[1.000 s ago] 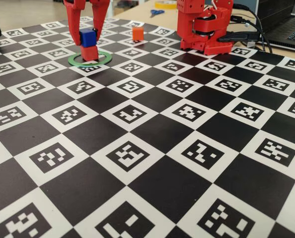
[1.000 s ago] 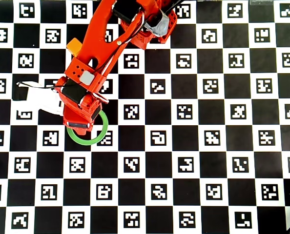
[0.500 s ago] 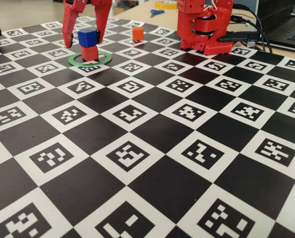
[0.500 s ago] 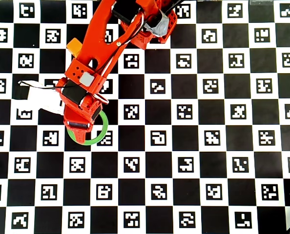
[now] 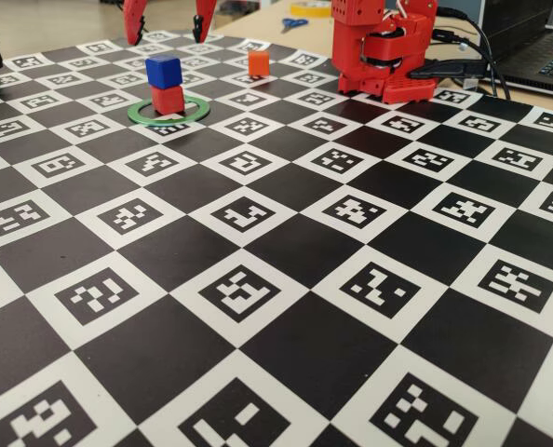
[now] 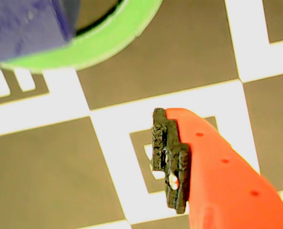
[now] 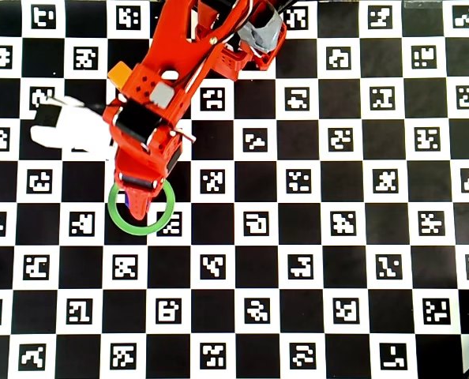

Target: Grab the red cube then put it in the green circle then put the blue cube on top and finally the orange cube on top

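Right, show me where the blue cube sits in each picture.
Fixed view: blue cube upper left, stacked on the red cube.
Wrist view: blurred blue block filling the top left corner.
Overhead view: almost wholly hidden under the arm.
Shared landmark: the green ring around the stack.

Just let go of the blue cube point(image 5: 164, 71) and pulled my claw point(image 5: 169, 16) straight up, so my fingers went from hugging it a second ago to hanging spread wide above the stack, near the top edge.
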Motion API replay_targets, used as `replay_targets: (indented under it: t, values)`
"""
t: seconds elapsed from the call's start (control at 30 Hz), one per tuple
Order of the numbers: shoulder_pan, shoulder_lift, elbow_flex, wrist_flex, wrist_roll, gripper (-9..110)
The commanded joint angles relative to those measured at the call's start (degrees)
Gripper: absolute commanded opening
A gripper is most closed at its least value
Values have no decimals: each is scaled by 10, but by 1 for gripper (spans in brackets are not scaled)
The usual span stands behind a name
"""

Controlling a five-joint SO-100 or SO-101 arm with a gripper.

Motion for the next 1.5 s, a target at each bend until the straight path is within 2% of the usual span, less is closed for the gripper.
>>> replay_targets:
  t: [0.0,0.23,0.6,0.9,1.47]
  values:
    - [13,76,-43,25,-3,42]
    - [72,112,-76,120,-61,42]
    - [196,158,1,112,-225,42]
    - [283,156,25,76,-325,42]
    - [389,171,213,-76,-476,42]
